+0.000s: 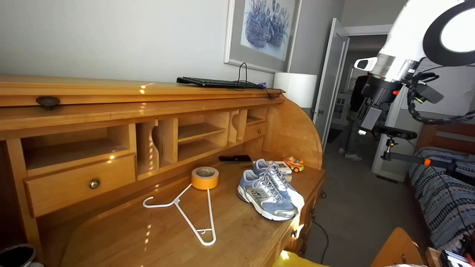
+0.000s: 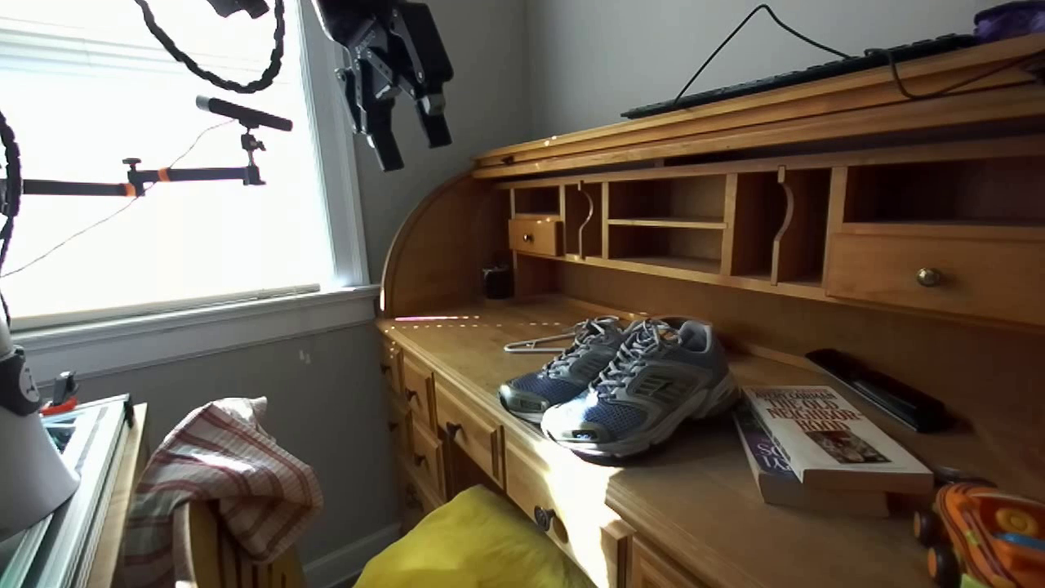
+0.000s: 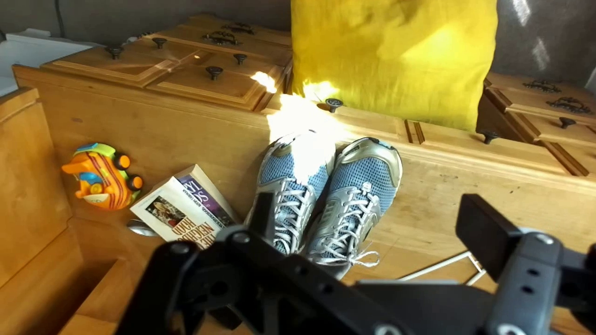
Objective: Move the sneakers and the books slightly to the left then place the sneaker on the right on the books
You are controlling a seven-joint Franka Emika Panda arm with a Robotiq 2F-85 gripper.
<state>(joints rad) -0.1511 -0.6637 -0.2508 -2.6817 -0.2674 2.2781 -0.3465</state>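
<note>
Claw (image 3: 375, 218) spread wide, shoes (image 3: 342, 209) and books (image 3: 186, 204) on the desk (image 3: 433, 204)

Well above the desk, its jaws stand far apart; left to right in the wrist view: an orange toy (image 3: 104, 179); the books, two stacked askew, pale cover uppermost; just beside them the shoes, side by side, toes toward the front edge, the one nearer the books glaring white at its toe; rightmost, the white hanger (image 3: 437, 265), partly hidden by the claw; in an exterior view, tape (image 1: 205, 181) covers one corner of it.
</note>
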